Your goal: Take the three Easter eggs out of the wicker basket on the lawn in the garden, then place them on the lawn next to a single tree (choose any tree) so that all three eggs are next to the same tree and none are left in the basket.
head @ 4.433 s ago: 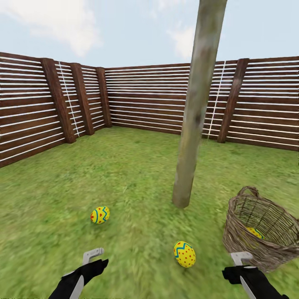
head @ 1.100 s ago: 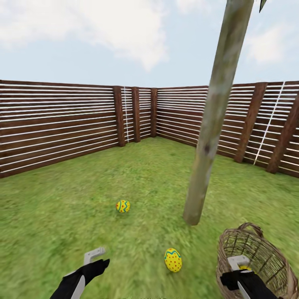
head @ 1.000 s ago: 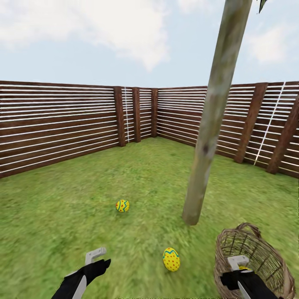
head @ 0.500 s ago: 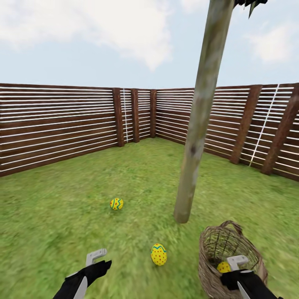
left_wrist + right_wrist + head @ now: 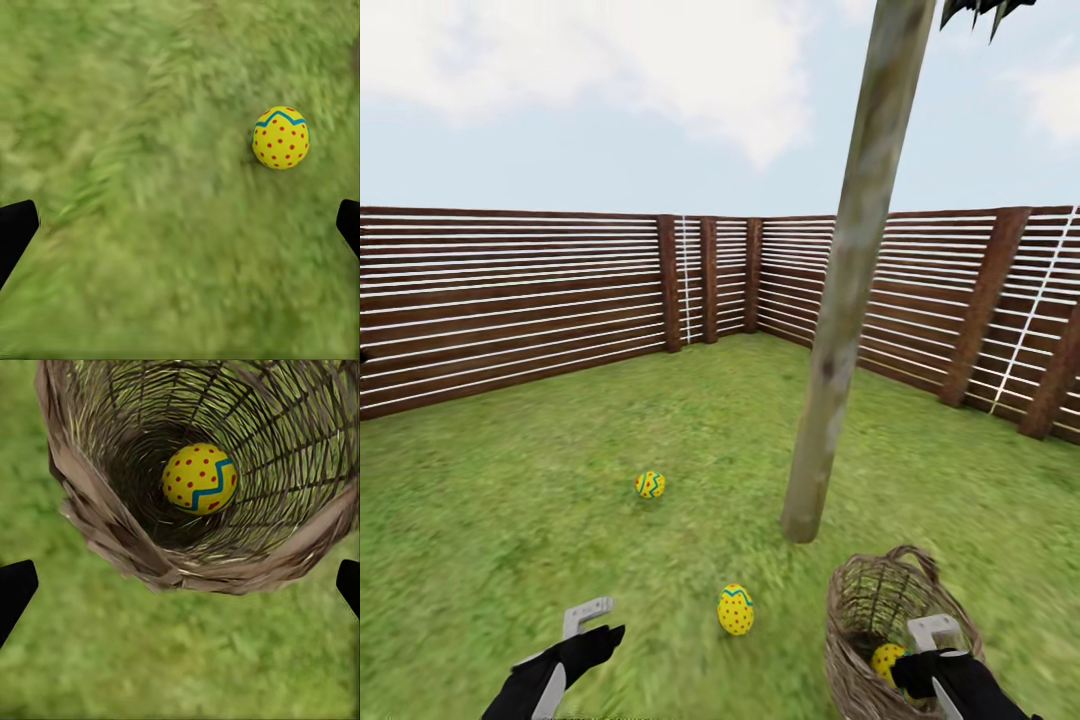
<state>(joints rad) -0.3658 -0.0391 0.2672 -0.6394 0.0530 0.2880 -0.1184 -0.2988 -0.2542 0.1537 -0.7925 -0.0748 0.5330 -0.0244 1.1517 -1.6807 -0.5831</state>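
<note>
Two Easter eggs lie on the lawn [image 5: 510,500] near the tree [image 5: 830,380]: one [image 5: 650,484] left of the trunk's base, one [image 5: 736,610] nearer me, also in the left wrist view [image 5: 281,137]. The third egg [image 5: 199,478] rests deep inside the wicker basket [image 5: 865,610], which stands upright with its mouth facing up. In the head view that egg [image 5: 887,660] shows just beside the gripper. My right gripper [image 5: 180,585] is open, just outside the basket's rim [image 5: 112,547]. My left gripper [image 5: 592,622] hangs open over bare grass [image 5: 150,225], left of the nearer egg.
A brown slatted fence [image 5: 510,300] encloses the garden on the left, far and right sides, with a corner behind the tree. Open grass stretches to the left and between the eggs and the trunk.
The whole view has shifted as the camera moved: the tree and basket now sit lower and the eggs more central. Both arms hold the same pose.
</note>
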